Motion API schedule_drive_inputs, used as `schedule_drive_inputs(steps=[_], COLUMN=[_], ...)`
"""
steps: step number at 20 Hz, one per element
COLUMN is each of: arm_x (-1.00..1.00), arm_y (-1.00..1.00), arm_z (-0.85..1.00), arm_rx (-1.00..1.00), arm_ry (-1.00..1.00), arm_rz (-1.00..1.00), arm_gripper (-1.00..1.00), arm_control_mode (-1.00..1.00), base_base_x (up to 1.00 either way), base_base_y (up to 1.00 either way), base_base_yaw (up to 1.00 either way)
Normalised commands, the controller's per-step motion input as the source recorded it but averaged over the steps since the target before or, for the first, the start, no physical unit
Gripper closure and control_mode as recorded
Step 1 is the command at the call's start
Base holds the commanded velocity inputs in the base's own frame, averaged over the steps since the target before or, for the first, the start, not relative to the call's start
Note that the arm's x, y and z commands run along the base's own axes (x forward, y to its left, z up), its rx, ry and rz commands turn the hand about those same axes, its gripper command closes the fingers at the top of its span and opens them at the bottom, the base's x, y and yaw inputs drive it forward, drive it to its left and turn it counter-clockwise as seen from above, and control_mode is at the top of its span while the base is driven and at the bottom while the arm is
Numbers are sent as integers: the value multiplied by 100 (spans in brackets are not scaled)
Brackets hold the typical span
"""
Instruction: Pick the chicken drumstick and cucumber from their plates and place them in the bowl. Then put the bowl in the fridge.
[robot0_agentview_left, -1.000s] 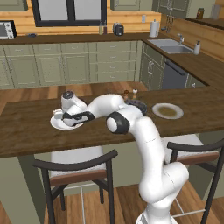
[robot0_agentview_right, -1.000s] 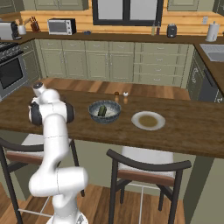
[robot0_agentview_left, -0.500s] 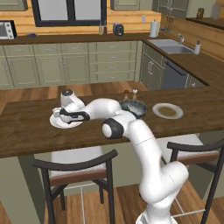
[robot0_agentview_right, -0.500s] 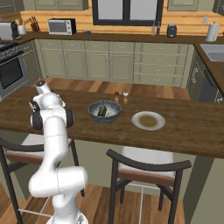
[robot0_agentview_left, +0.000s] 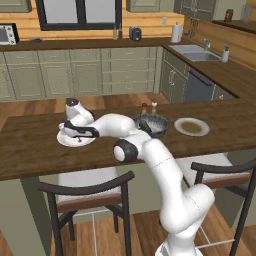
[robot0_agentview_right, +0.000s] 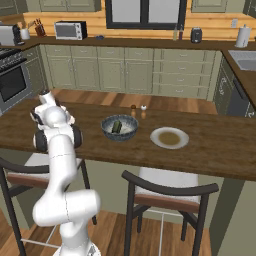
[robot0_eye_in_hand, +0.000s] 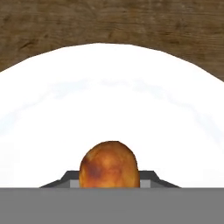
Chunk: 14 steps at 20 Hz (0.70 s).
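On the counter's left end lies a white plate (robot0_agentview_left: 62, 140) (robot0_eye_in_hand: 109, 78), and my gripper (robot0_agentview_left: 75, 136) (robot0_eye_in_hand: 109, 178) is down on it. In the hand view the orange-brown chicken drumstick (robot0_eye_in_hand: 109, 162) sits between the dark fingertips (robot0_eye_in_hand: 65, 177), which press against both its sides; the bone end is hidden. The dark grey-blue bowl (robot0_agentview_left: 151, 125) (robot0_agentview_right: 120, 128) stands mid-counter with the dark green cucumber (robot0_agentview_left: 145, 126) (robot0_agentview_right: 117, 126) inside it. A second white plate (robot0_agentview_left: 191, 127) (robot0_agentview_right: 169, 137) lies to the right of the bowl. The fridge is out of view.
Two small shakers (robot0_agentview_left: 148, 107) (robot0_agentview_right: 138, 107) stand behind the bowl. Bar stools (robot0_agentview_left: 87, 192) (robot0_agentview_right: 167, 192) are tucked under the counter's near edge. The sink counter (robot0_agentview_left: 200, 55) runs along the right, cabinets along the back wall.
The hand has shifted a little over the left plate and the jaws have gone from wide open to closed against the drumstick. Bowl and right plate have not moved.
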Motion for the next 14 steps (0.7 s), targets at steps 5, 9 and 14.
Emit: schedule_drive_inputs(steps=[5,9,14], arm_x=[-51,-100,-100], arm_y=[-40,-93,-100], arm_z=[78,95,83], arm_rx=[4,3,4], arm_ry=[-2,-5,-1], arm_rz=[0,0,0], arm_gripper=[100,100,100], arm_control_mode=[-100,-100,-100], base_base_x=[0,0,0], base_base_y=[0,0,0], base_base_yaw=[0,0,0])
